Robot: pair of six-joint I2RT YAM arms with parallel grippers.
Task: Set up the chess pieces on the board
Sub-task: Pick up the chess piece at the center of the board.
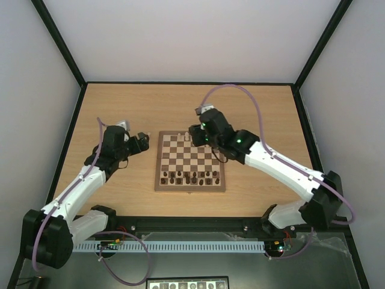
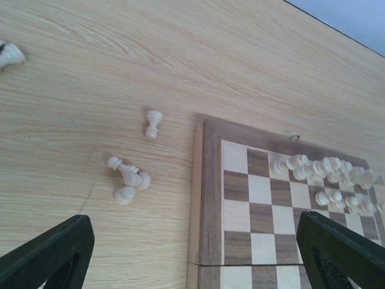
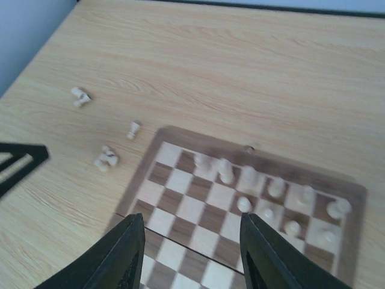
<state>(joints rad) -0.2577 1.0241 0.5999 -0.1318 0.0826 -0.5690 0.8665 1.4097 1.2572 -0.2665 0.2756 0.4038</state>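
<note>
Cream chess pieces (image 3: pixel 248 176), crowded on board (image 3: pixel 355 198): right gripper (image 3: pixel 191 218), part-open and empty, may topple neighbours; left gripper (image 2: pixel 194 220) wide, empty.

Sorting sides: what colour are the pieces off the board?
The pieces are pale cream; left wrist view.

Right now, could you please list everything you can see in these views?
Board: one, light and dark brown checks, table centre.
Set cream pieces: ten or so, cream, board's far rows.
Loose cream pieces: about five, cream, on the table left of the board.
Dark pieces: too small to count, dark brown, board's near rows.
Table: one, light wood, under everything.
Left gripper: one, black, open, left of the board.
Right gripper: one, black, open, over the far rows.
</note>
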